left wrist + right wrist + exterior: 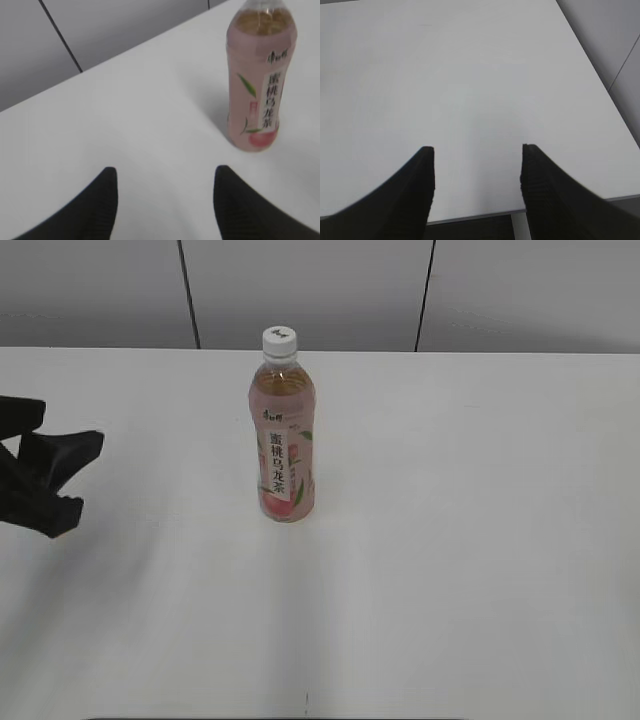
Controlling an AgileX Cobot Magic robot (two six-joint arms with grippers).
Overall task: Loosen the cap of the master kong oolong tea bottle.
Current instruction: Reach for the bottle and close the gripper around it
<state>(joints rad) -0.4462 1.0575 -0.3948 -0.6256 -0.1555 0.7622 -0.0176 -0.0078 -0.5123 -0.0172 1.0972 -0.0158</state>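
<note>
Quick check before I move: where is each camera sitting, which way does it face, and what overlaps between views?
Exterior: looks down at a slant on the bottle, its cap and the table; left end effector at the left edge.
Left wrist: faces along the table past its open end effector at the bottle.
Right wrist: open end effector over bare table, near its edge.
Shared: the exterior and left wrist views both show the bottle.

I see matte black left gripper (165, 175) fingers, broad, tapering to blunt tips; right gripper (477, 152) identical, faintly ribbed inner faces.
</note>
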